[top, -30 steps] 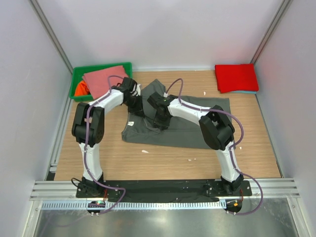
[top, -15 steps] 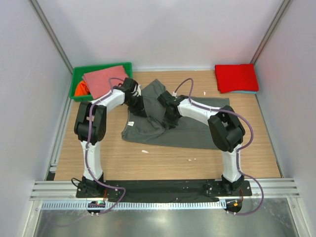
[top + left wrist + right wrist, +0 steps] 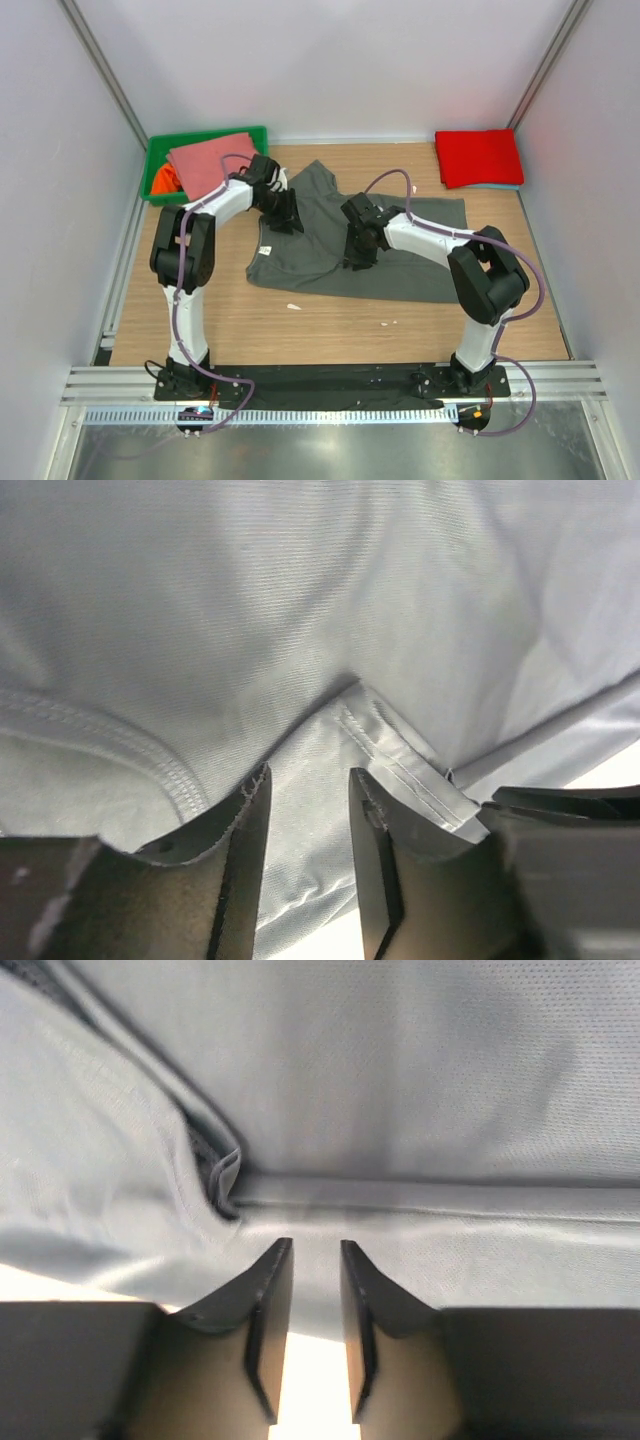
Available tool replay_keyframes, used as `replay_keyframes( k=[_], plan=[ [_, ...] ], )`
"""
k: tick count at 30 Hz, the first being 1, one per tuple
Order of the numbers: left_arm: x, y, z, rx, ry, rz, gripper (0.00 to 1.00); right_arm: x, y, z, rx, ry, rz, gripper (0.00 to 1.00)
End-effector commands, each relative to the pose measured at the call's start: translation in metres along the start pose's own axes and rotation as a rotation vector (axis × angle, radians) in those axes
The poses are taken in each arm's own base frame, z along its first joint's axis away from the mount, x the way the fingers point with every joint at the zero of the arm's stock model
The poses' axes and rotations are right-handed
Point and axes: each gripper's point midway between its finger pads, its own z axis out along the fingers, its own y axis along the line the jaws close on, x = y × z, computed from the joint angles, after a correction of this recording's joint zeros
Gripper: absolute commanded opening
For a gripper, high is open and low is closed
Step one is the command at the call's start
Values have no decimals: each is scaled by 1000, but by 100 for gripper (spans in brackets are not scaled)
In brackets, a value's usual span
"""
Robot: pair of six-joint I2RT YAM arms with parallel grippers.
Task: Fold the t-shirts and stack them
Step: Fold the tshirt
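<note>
Left arm (image 3: 215,205), right arm (image 3: 425,235): bent low over dark grey t-shirt (image 3: 300,262). Left fingers (image 3: 240,870) apart, right fingers (image 3: 268,1330) narrowly apart; fingertips hidden from above.

The left gripper (image 3: 286,213) and right gripper (image 3: 357,254) sit low on the grey shirt (image 3: 400,280) in the middle of the table (image 3: 330,330), near each other, with only a narrow strip of cloth between them. The green bin (image 3: 158,152) blocks the back left corner and the red shirt (image 3: 478,157) the back right. Bare wood runs in front of the grey shirt and along the back edge between bin and red shirt. Walls (image 3: 330,70) close in three sides
</note>
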Motion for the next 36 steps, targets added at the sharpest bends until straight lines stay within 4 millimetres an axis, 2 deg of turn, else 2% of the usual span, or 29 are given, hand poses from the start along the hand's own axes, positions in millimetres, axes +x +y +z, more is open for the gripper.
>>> replay_keyframes(
  k=[1,3,7,8,11,20,27,31,33,36],
  plan=[
    [-15,-37,-23,117,-59,115,39,-23,22,-21,-140,-93,-101,34],
    [-11,-42,-19,150,-43,139,41,-24,35,-23,-212,-99,-156,39],
    [-11,-49,-9,151,-37,190,43,-28,48,-27,-280,-117,-183,48],
    [-12,-48,-7,145,-40,208,43,-31,51,-28,-293,-133,-179,53],
    [-15,-49,1,127,-45,280,47,-30,56,-26,-325,-123,-166,56],
    [-13,-37,19,41,-1,348,43,-25,50,-14,-304,-86,-160,54],
    [0,-33,27,29,40,385,45,-13,43,-3,-306,-45,-162,52],
    [3,-34,31,16,47,394,44,-14,44,-1,-310,-47,-165,51],
    [2,-30,36,-2,49,386,40,-13,44,1,-309,-43,-163,49],
    [0,-27,39,-22,47,375,27,-11,42,5,-305,-33,-158,47]
  ],
)
